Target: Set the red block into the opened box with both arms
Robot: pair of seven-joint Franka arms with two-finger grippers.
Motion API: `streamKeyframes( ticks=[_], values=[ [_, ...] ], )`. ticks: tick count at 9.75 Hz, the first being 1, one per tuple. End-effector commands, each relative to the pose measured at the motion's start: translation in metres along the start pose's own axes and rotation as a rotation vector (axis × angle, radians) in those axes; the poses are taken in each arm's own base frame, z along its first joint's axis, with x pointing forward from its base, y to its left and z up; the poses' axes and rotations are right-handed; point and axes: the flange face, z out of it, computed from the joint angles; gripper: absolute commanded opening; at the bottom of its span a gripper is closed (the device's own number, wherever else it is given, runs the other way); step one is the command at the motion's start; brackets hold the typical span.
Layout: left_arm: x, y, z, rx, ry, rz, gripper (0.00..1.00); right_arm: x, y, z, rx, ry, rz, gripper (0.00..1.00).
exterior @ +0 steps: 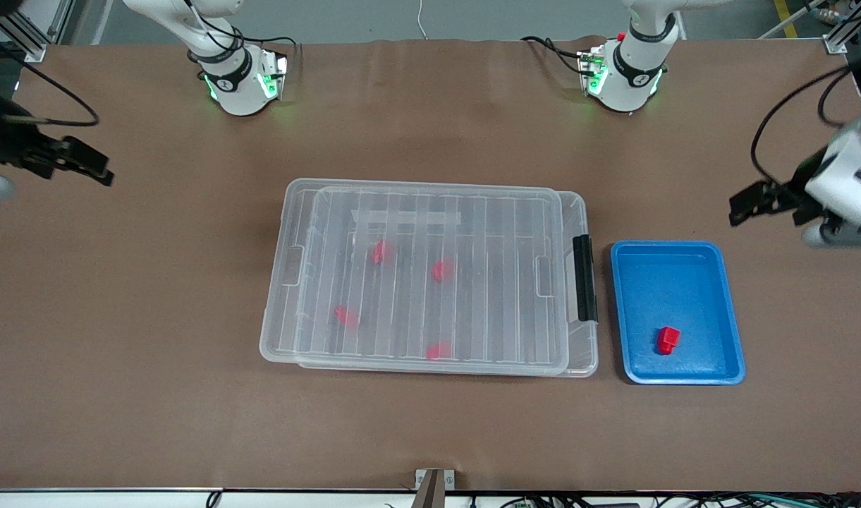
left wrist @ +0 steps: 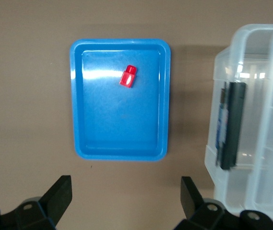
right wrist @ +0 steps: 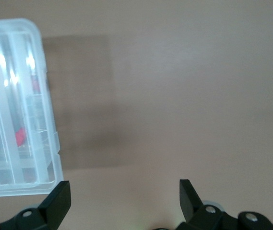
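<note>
— Where is the red block (exterior: pixel 668 339) being seen?

— In the blue tray (exterior: pixel 733 310), beside the latched end of the box (exterior: pixel 296 233), under the left gripper (left wrist: pixel 125 194) — its fingers are being held wide apart, nothing between them.

— And the right gripper (right wrist: pixel 124 197)?

— It is being held over bare table (right wrist: pixel 198 96) just off the box's other end — jaws spread, nothing gripped. The ribbed lid (exterior: pixel 486 233) is lying on the box, four red blocks showing through it.

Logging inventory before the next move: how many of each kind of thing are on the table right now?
Red blocks: 5, that is 4 in the box and 1 in the tray
Box, lid on: 1
Blue tray: 1
Total: 7
</note>
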Motion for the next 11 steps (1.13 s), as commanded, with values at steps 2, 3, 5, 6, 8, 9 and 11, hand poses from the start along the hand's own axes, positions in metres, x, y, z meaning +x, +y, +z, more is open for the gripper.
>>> streamKeyframes(
  ticks=[2, 3, 5, 6, 8, 9, 11],
  values=[
    [0.05, -0.023, 0.137, -0.016, -0.064, -0.003, 1.0, 0.055, -0.074, 0.095, 0.003, -0.035, -0.081, 1.0],
    [0.059, -0.027, 0.171, -0.015, -0.082, -0.004, 1.0, 0.07, -0.095, 0.126, 0.006, -0.026, -0.105, 1.0],
    [0.074, -0.035, 0.223, 0.089, -0.067, 0.058, 1.0, 0.078, -0.13, 0.177, -0.007, -0.059, -0.11, 1.0],
    [0.079, -0.032, 0.251, 0.076, -0.066, 0.061, 1.0, 0.077, -0.145, 0.197, -0.011, -0.062, -0.124, 1.0],
    [0.084, -0.029, 0.294, 0.047, -0.079, 0.06, 0.99, 0.067, -0.156, 0.238, -0.008, -0.038, -0.146, 1.0],
    [0.086, -0.025, 0.304, 0.008, -0.082, 0.04, 0.96, 0.067, -0.157, 0.24, -0.01, -0.036, -0.149, 1.0],
    [0.085, -0.018, 0.324, -0.013, -0.101, 0.038, 0.91, 0.071, -0.153, 0.24, -0.011, -0.018, -0.146, 1.0]
  ],
)
